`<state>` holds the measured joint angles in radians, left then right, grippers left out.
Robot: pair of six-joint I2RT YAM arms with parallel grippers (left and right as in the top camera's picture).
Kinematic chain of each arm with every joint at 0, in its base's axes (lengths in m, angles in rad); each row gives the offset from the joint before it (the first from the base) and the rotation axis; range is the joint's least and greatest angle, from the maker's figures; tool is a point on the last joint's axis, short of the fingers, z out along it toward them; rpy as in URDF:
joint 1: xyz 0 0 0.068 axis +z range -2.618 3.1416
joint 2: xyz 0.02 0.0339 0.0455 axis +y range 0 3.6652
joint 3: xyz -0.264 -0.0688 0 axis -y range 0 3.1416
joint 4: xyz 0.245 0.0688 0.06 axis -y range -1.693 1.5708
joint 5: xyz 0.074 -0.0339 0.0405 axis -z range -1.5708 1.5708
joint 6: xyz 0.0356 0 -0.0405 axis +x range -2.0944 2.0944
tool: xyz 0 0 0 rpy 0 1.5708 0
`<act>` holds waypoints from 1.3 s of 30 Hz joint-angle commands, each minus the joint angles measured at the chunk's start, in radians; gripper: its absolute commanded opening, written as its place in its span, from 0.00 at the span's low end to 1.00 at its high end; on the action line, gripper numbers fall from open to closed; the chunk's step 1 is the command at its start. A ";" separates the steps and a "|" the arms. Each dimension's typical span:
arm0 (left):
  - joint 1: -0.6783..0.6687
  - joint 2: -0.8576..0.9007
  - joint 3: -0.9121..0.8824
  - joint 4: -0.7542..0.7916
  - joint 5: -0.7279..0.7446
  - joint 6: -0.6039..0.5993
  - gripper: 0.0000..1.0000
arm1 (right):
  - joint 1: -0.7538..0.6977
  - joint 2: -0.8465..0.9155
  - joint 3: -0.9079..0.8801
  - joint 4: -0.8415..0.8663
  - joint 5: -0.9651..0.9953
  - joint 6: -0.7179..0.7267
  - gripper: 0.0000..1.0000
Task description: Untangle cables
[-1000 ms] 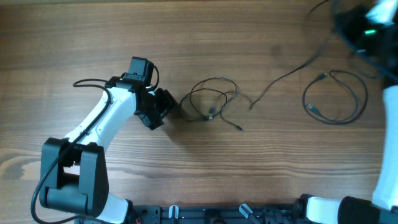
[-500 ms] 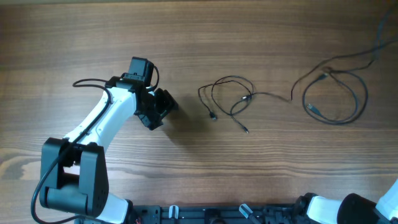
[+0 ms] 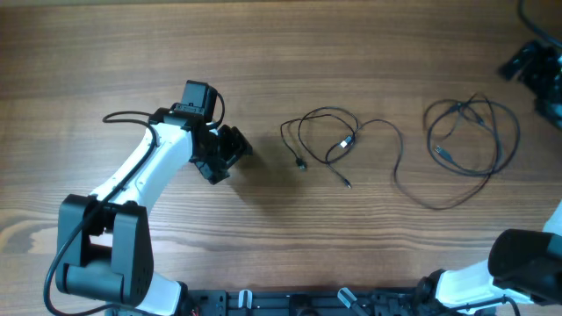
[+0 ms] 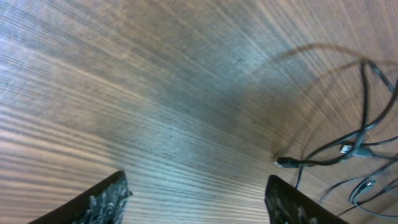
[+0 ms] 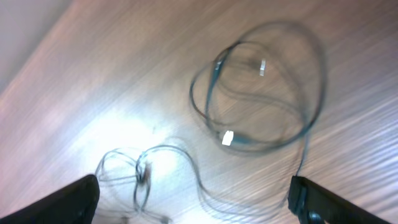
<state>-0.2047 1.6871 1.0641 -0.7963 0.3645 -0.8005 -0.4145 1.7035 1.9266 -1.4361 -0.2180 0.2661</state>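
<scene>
The cables lie spread on the wooden table. A small bunch of loops [image 3: 345, 143] sits in the middle, and a larger coil [image 3: 436, 151] lies to the right. A slack strand [image 3: 403, 171] curves between them. My left gripper [image 3: 235, 147] is open just left of the small bunch, touching nothing. In the left wrist view its jaws [image 4: 196, 180] stand apart over bare wood, with a plug end [image 4: 286, 163] ahead to the right. My right gripper [image 3: 527, 63] hovers at the far right, open and empty. The right wrist view [image 5: 193, 183] looks down on the coil [image 5: 227, 138] and the small loops [image 5: 142, 171].
The left arm's white link [image 3: 140, 171] runs from its base [image 3: 101, 254] at the front left. A thicker black arm cable [image 3: 123, 117] arcs beside it. A rail [image 3: 290, 303] lines the front edge of the table.
The right gripper opened and let go of the strand it was pulling up to the right. That strand dropped into a slack curve on the table. The middle bunch had shifted right.
</scene>
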 commanded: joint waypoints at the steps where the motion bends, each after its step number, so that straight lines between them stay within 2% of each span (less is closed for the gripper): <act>1: 0.002 -0.016 0.000 0.035 0.068 0.016 0.77 | 0.086 0.024 -0.055 -0.050 -0.103 -0.112 1.00; 6: -0.069 -0.016 0.000 0.179 0.143 0.016 0.81 | 0.250 0.024 -0.257 0.039 -0.097 -0.136 0.99; 9: -0.137 -0.015 0.000 0.233 0.107 0.013 0.80 | 0.331 0.025 -0.434 0.170 -0.097 -0.099 0.91; 12: -0.202 -0.015 0.000 0.270 -0.015 0.007 0.79 | 0.398 0.025 -0.601 0.350 -0.098 0.126 0.86; 15: -0.238 -0.015 0.000 0.285 -0.026 0.008 0.77 | 0.455 0.025 -0.709 0.517 -0.098 0.287 0.83; 19: -0.253 -0.015 0.000 0.249 -0.026 0.008 0.75 | 0.518 0.025 -0.814 0.778 -0.096 0.525 0.70; 21: -0.253 -0.015 0.000 0.230 -0.026 0.008 0.76 | 0.541 0.027 -0.853 0.902 -0.038 0.620 0.54; 24: -0.253 -0.015 0.000 0.205 -0.026 0.008 0.76 | 0.558 0.027 -0.890 0.988 0.057 0.761 0.45; 31: -0.253 -0.015 0.000 0.190 -0.026 0.008 0.76 | 0.561 0.063 -0.913 1.030 0.084 0.916 0.41; 37: -0.253 -0.015 0.000 0.171 -0.026 0.008 0.76 | 0.571 0.124 -0.913 1.116 0.084 0.933 0.39; 39: -0.253 -0.015 0.000 0.169 -0.026 0.008 0.76 | 0.574 0.138 -0.913 1.152 0.083 0.941 0.35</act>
<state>-0.4564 1.6867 1.0634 -0.6254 0.3523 -0.7979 0.1497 1.8046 1.0210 -0.3141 -0.1516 1.1782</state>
